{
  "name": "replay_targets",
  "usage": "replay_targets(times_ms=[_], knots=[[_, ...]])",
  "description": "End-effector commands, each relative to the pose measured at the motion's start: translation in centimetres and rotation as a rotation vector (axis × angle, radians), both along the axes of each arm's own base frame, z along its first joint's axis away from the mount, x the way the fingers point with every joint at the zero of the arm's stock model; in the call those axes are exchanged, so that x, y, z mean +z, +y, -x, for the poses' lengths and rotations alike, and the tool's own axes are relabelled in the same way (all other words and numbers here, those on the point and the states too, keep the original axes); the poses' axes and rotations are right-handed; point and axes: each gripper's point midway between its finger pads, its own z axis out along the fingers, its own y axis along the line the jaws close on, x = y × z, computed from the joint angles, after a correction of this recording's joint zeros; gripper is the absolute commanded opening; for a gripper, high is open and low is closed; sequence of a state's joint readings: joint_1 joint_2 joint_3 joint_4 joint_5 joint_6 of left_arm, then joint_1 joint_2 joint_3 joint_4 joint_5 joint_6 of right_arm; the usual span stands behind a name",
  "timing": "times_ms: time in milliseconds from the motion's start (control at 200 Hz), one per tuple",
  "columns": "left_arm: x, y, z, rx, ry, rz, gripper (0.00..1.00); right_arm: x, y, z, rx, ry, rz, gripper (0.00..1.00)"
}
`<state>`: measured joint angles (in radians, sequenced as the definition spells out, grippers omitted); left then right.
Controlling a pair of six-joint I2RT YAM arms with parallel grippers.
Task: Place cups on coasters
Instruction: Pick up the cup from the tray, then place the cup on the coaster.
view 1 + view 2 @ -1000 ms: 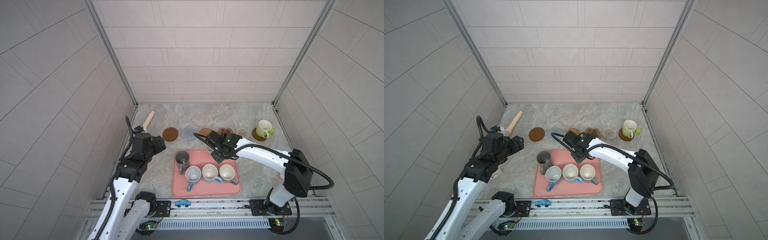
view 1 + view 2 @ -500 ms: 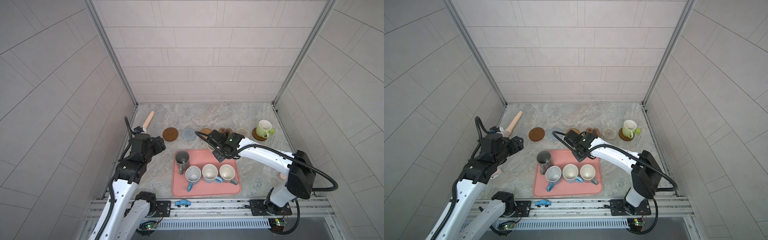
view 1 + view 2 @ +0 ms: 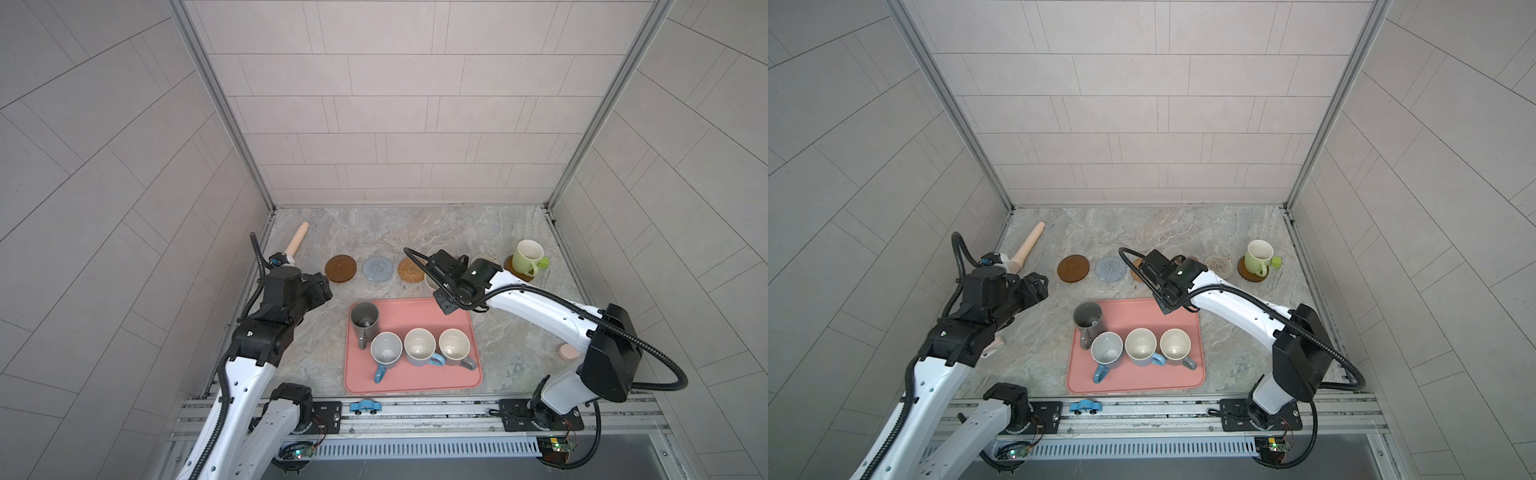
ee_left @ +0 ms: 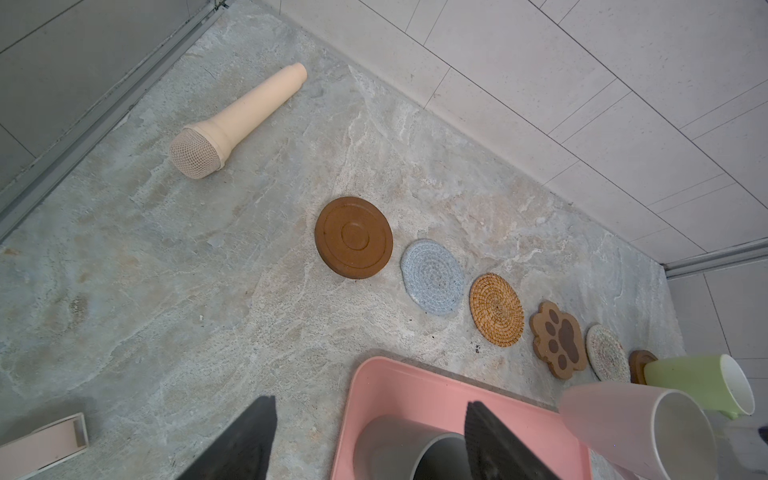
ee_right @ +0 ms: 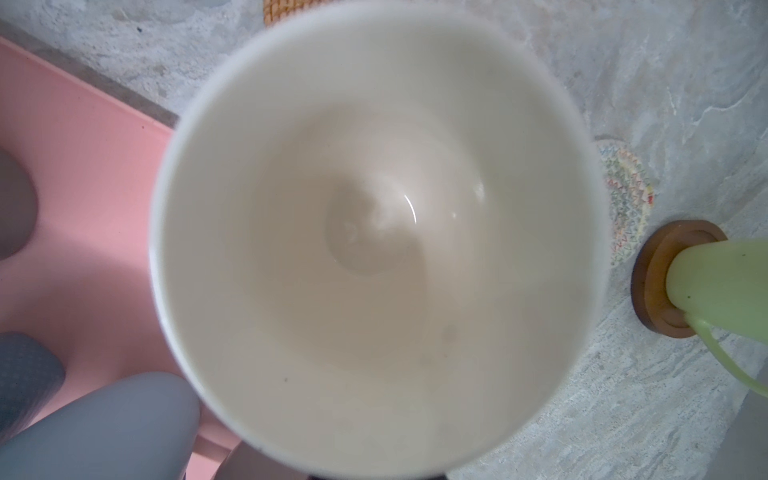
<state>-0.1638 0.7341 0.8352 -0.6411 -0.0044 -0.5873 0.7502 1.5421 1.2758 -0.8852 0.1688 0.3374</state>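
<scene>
My right gripper (image 3: 437,275) is shut on the pink cup (image 4: 636,432), which hangs tilted just past the tray's far edge; its white inside (image 5: 374,232) fills the right wrist view and hides the jaws. Behind it lie the coasters: a brown disc (image 3: 340,269), a grey-blue crochet round (image 3: 378,269), a tan rattan round (image 3: 409,270), a paw shape (image 4: 559,338) and a cream woven round (image 3: 1219,264). The green cup (image 3: 528,257) stands on a second brown disc (image 3: 512,268). My left gripper (image 4: 370,440) hovers open left of the tray, near the dark grey cup (image 3: 364,320).
The pink tray (image 3: 415,380) also holds three more cups (image 3: 386,353) (image 3: 419,347) (image 3: 455,344) in a row. A beige microphone (image 3: 297,243) lies at the back left, and a small pink disc (image 3: 567,353) lies by the right arm. A pale pink holder (image 4: 41,444) lies left of my left gripper. Tiled walls close three sides.
My right gripper has carried the pink cup a little farther back and right, off the tray's corner toward the coaster row. The left arm has not moved.
</scene>
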Motion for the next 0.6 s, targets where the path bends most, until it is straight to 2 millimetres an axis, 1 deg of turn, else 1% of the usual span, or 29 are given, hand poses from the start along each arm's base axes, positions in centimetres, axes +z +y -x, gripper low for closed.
replay_targets(times_ms=[0,95,295,470,595], knots=[[0.2,0.2,-0.1,0.013,-0.008,-0.001,0.79,2.0,-1.5,-1.0,-0.075,-0.080,-0.030,0.05],[0.3,0.3,-0.1,0.016,-0.013,-0.002,0.79,1.9,-2.7,-1.3,-0.117,-0.082,-0.031,0.05],[0.4,0.3,-0.1,0.018,-0.018,0.001,0.79,1.7,-6.0,-2.5,-0.207,-0.075,-0.027,0.05],[0.5,0.3,-0.1,0.019,-0.021,0.001,0.79,2.0,-9.0,-4.1,-0.282,-0.079,-0.032,0.04],[0.5,0.4,0.1,0.020,-0.021,0.001,0.79,2.0,-10.8,-5.2,-0.324,-0.077,-0.052,0.04]])
